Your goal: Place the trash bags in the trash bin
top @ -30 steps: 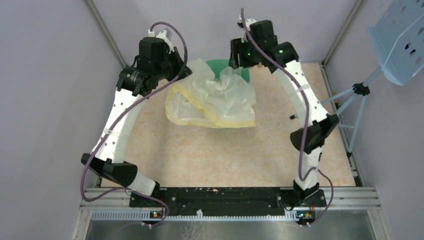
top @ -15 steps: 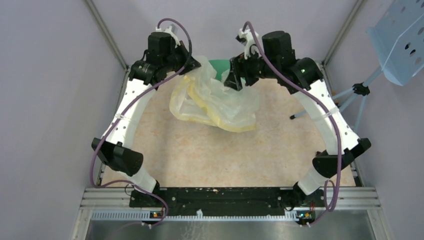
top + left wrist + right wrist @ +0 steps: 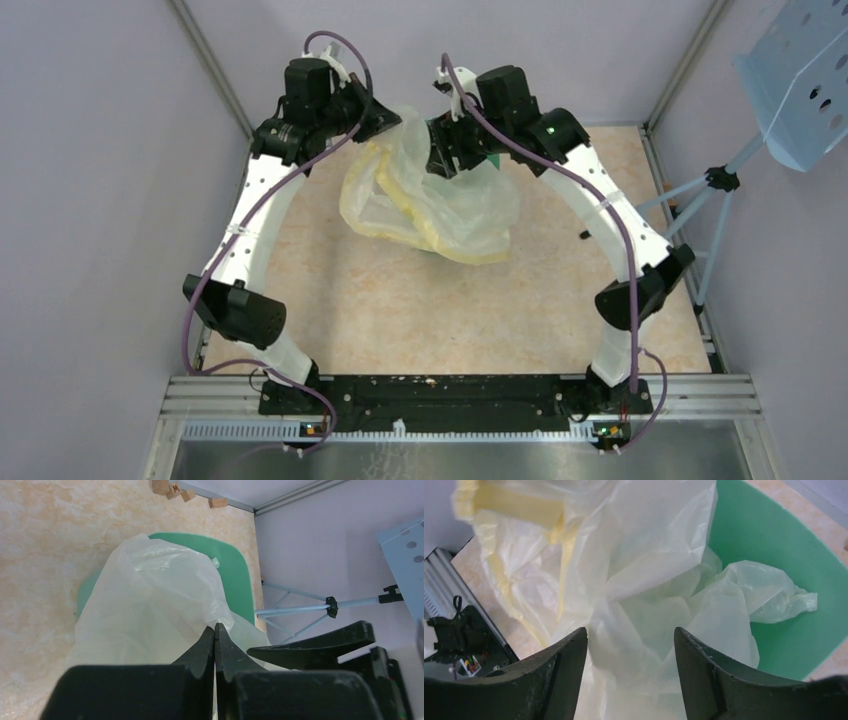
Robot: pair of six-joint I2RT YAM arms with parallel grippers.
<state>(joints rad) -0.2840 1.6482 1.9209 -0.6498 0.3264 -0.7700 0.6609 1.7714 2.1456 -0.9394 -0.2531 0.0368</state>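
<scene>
The trash bag point(image 3: 430, 200) is a crumpled pale-yellow film with a yellower rim band, draped over the mint-green trash bin point(image 3: 235, 575) and hiding most of it from above. My left gripper point(image 3: 215, 626) is shut on a fold of the bag's upper edge and holds it raised over the bin's left side point(image 3: 385, 115). My right gripper point(image 3: 630, 632) is open just above the bag's middle, film showing between its fingers without being pinched point(image 3: 447, 160). In the right wrist view a lobe of the bag point(image 3: 774, 597) lies inside the bin point(image 3: 769, 540).
Small wooden blocks point(image 3: 172, 489) lie by the back wall behind the bin. A tripod point(image 3: 715, 180) and a perforated blue panel point(image 3: 800, 80) stand beyond the table's right edge. Walls close off the left side and the back.
The right arm swung left over the bag and bin with its jaws wider. The left gripper kept its hold and shifted toward the back, bunching the bag over the bin.
</scene>
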